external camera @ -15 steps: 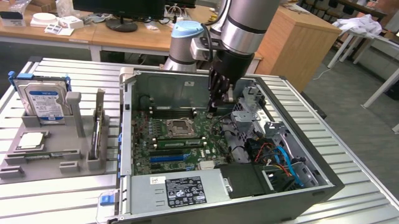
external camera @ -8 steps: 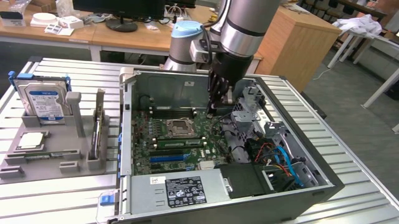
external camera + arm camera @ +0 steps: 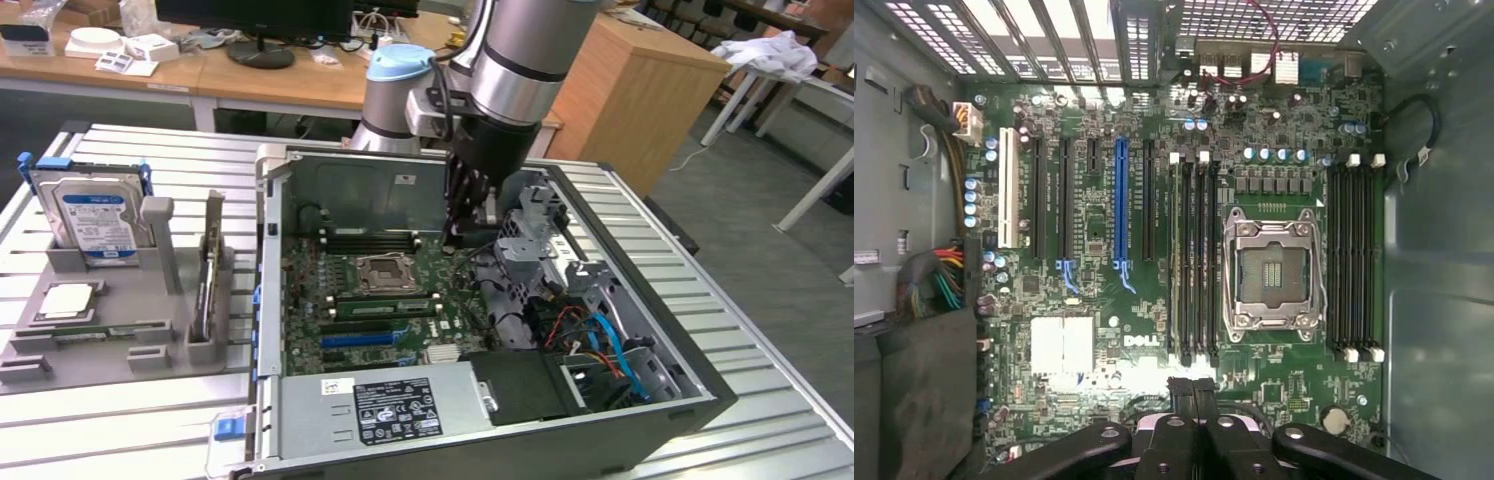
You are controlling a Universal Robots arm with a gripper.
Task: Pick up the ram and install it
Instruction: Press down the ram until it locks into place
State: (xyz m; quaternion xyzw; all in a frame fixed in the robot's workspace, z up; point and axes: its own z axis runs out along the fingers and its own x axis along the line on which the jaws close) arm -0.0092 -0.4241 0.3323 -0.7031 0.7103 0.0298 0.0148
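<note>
So, step: pickup looks not done yet. The ram (image 3: 210, 270) stands on edge in the grey rack (image 3: 114, 365), outside the case (image 3: 347, 180).
Gripper (image 3: 461, 235): fingers pressed together, nothing visibly between them.
Arm: pointing straight down inside the case, well above the motherboard (image 3: 1104, 250).
Grab needs: fingers apart, lined up along the stick.

Green motherboard (image 3: 1104, 250) speckled with small silver parts, carrying 1 blue slot (image 3: 1121, 205), 1 white slot (image 3: 1007, 190) and black memory slots (image 3: 1194, 260). Black hand (image 3: 1192, 390). Grey holder (image 3: 94, 362) on ribbed silver desk (image 3: 120, 420). Blue-labelled silver hard drive (image 3: 91, 225).
</note>
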